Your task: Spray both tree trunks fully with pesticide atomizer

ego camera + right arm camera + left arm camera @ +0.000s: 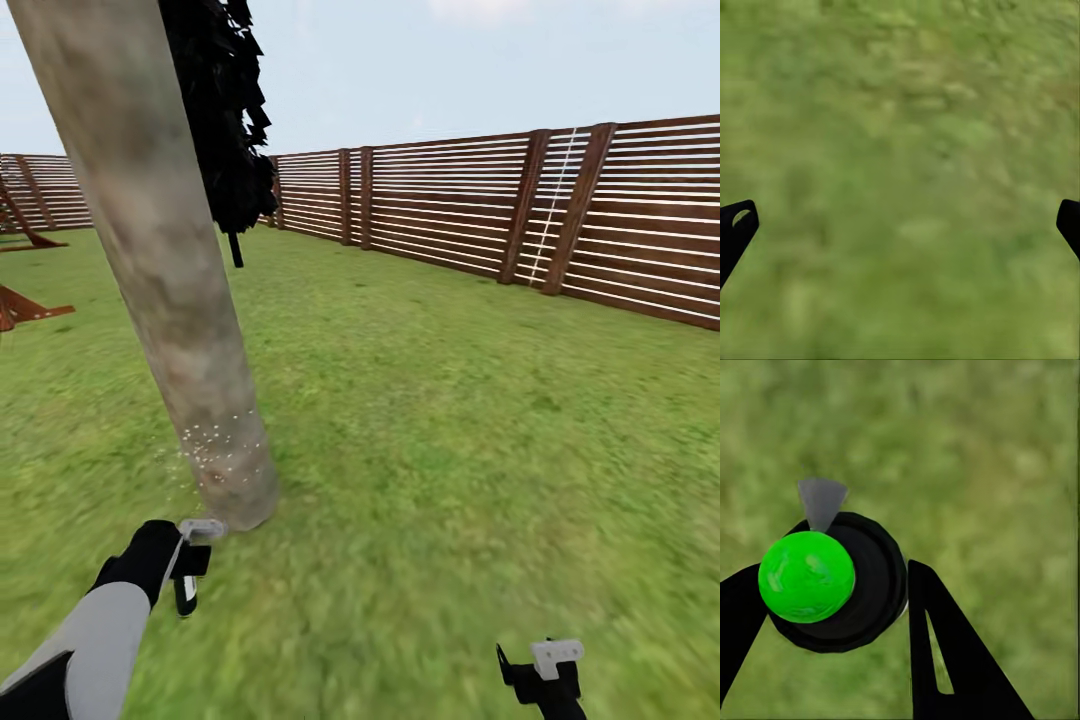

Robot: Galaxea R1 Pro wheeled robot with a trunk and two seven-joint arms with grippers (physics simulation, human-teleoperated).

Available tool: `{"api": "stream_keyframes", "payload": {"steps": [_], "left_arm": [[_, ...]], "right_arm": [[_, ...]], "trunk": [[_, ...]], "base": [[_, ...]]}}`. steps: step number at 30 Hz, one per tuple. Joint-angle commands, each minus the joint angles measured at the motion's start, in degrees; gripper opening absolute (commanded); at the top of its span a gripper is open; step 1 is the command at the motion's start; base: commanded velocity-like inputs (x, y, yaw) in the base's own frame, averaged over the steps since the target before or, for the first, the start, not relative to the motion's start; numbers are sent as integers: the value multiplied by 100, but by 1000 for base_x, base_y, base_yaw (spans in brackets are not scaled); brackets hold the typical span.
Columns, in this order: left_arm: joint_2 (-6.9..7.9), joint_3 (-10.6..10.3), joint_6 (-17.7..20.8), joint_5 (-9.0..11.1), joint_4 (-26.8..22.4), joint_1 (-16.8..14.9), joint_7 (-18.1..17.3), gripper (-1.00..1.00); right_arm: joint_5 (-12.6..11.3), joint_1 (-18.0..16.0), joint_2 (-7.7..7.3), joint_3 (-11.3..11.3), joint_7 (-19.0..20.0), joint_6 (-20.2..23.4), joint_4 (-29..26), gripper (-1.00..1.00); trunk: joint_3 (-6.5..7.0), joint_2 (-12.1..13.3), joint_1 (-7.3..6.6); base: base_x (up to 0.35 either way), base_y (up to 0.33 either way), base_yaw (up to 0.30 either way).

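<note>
Nearest the camera, in the head view, the left gripper (187, 570) reaches forward and down on its black-and-grey arm, low at the left of the lawn (430, 420). The left wrist view shows its two black fingers (952, 660) closed around the atomizer (832, 581), a round black body with a bright green ball on top and a small grey cone-shaped nozzle pointing away from it (the fingers press against the body on both sides). In the head view the atomizer itself is too small to make out among the gripper parts.

The right gripper (545, 675) sits low at the right, over bare grass. In the right wrist view its fingertips (735, 225) stand at opposite edges of the picture, wide apart, with nothing between them but blurred grass.

Just beyond the left gripper rises the tree trunk (150, 250), a thick column of pale grey-brown mottled bark, leaning slightly in the view and meeting the lawn close to the gripper. A cloud of tiny whitish specks, the pesticide (220, 445), lies over the lowest part of the trunk and drifts a little to its left; the bark higher up shows no specks.

Behind the trunk stands a dark tree (225, 110) with a thin black stem. At the far left lie reddish-brown wooden pieces (30, 305). A brown slatted fence (480, 205) closes the lawn at the back and right, under a pale sky.
</note>
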Motion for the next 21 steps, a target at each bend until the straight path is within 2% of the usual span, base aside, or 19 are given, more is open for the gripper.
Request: {"api": "stream_keyframes", "payload": {"steps": [1,3,6,9,13,17,21], "left_arm": [[-22,46,-26,-61,-49,0,-51,-100],[-68,52,-272,-58,-59,3,36,-100],[-74,54,-368,-45,-3,3,556,-100],[-75,53,-374,-39,3,3,629,-100],[-34,47,-376,142,0,12,643,-100],[-22,49,-376,161,-3,12,644,-100],[-33,45,-368,162,-14,12,644,-100]], "right_arm": [[4,-5,2,-49,49,-21,0,100],[4,-5,4,-49,46,-21,0,100],[4,-5,4,-49,39,-21,0,100],[4,-5,-2,-49,39,-21,0,100],[4,-5,-2,-49,36,-21,0,100],[4,-3,-5,-49,30,-21,0,100],[4,-5,-4,-49,30,-21,0,100]], "trunk": [[-5,-2,-1],[-5,-2,-1],[-5,-2,-1],[-5,-2,-1],[-5,-2,-1],[-5,-2,-1],[-5,-2,-1]], "base": [[111,-162,15],[158,-213,4],[187,-229,0],[202,-228,0],[164,-233,18],[-21,-264,233],[-15,-38,276]]}}
